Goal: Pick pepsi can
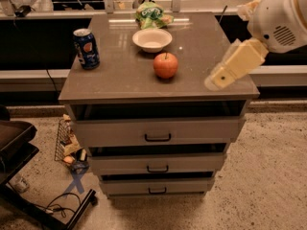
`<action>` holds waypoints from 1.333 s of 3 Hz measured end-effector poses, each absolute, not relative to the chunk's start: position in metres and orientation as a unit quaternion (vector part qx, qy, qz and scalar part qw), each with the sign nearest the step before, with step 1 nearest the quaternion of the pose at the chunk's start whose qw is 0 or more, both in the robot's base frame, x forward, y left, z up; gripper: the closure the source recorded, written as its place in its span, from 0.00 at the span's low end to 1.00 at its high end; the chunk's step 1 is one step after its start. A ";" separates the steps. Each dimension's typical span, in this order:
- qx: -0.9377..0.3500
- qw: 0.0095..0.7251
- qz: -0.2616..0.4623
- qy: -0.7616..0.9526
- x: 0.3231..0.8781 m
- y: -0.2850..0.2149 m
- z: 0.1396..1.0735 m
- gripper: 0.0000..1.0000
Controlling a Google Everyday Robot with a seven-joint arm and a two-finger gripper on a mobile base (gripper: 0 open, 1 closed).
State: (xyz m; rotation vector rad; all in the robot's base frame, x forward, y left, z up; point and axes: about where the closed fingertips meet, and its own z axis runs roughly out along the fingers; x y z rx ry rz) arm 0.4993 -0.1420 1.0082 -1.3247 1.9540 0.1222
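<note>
The small dark blue cylindrical pepsi can (87, 48) with a silver top stands upright on the grey-brown flat top of the drawer cabinet (120, 83), near the left edge and toward the rear. Its round logo faces the camera. Nothing touches the can.

A shallow white round bowl (152, 39) sits near the rear centre of the cabinet top. A red round apple (165, 65) with a short stem rests in front of the bowl, close to it but apart. A crumpled green snack bag (151, 14) lies at the rear edge, behind the bowl.

The cream-coloured gripper (218, 78) hangs over the right front part of the cabinet top, angled down and to the left from the white rounded arm housing (280, 16) at the upper right. It is well apart from the can, with the apple between the two. The gripper holds nothing visible; whether it is set wide or narrow cannot be told from this view.

The cabinet front carries three pale grey drawers (156, 128) with black handles. A small wire basket (64, 140) holding mixed items stands on the speckled floor beside the cabinet's lower left.
</note>
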 end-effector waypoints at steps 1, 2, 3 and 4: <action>-0.483 0.443 0.110 0.747 0.508 -0.108 1.001 0.00; -0.452 0.508 0.156 0.716 0.512 -0.068 0.999 0.00; -0.430 0.555 0.161 0.693 0.522 -0.049 1.024 0.00; -0.429 0.556 0.160 0.694 0.522 -0.049 1.024 0.00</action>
